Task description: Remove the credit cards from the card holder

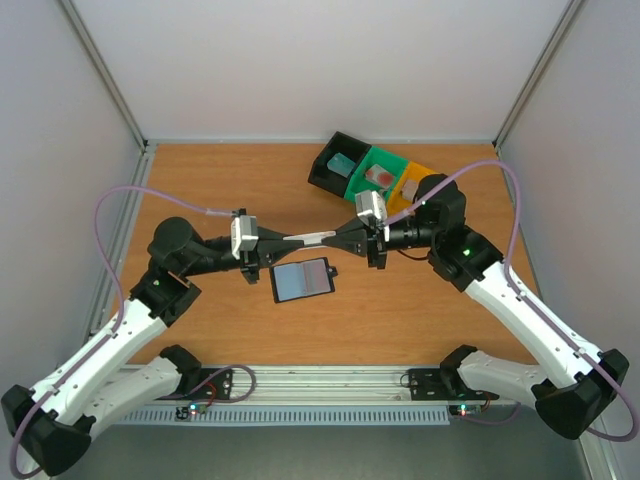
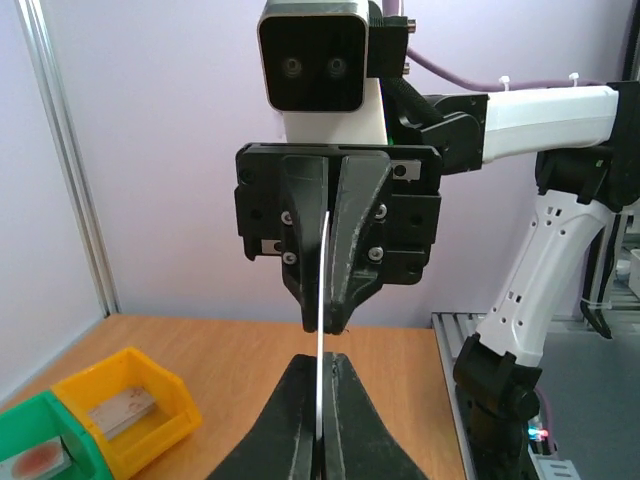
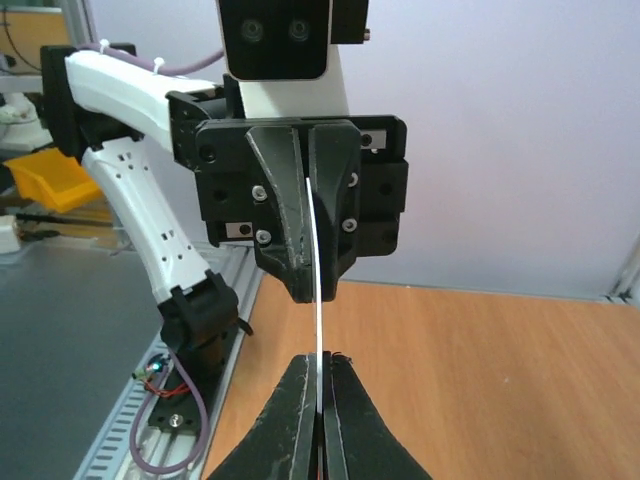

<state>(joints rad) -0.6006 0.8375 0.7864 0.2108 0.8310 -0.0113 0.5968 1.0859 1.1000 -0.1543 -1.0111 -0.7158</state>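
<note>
Handover pose, in the air just beyond the far edge of the card holder (image 1: pixel 302 281). The left gripper (image 1: pixel 296 240) and right gripper (image 1: pixel 337 236) meet tip to tip, each clamped on an opposite end of the whitish card (image 1: pixel 315 238). Both wrist views show the card edge-on as a thin pale line running from one closed pair of jaws into the other. A short bare stretch shows between the tips. No visible bow.

The card holder lies open and flat on the table (image 1: pixel 200 180), pale pockets up, below the held card and not touching either gripper. I can't tell whether anything is in the pockets.

Far-right of the card holder are the trays. The teal card (image 1: pixel 343 163) is in the black tray (image 1: pixel 325 172) and the red card (image 1: pixel 378 177) is in the green tray (image 1: pixel 388 157). The yellow tray (image 1: pixel 420 172) sits at the far end; contents unclear from above.

Handling, my read:
- Light, thin plastic. It is stiff in plane, but it flexes and springs if the two arms pull or twist against each other.
- The faces are slick, so a shallow pinch at the very edge can slide or pivot.
- Best hold is a flat pinch across both faces, well in from the short edge.
- One side should let go before the other moves off, otherwise the card bends or snaps free.
- Not fragile. A drop only costs a re-pick from flat on the table, which is awkward.
</note>
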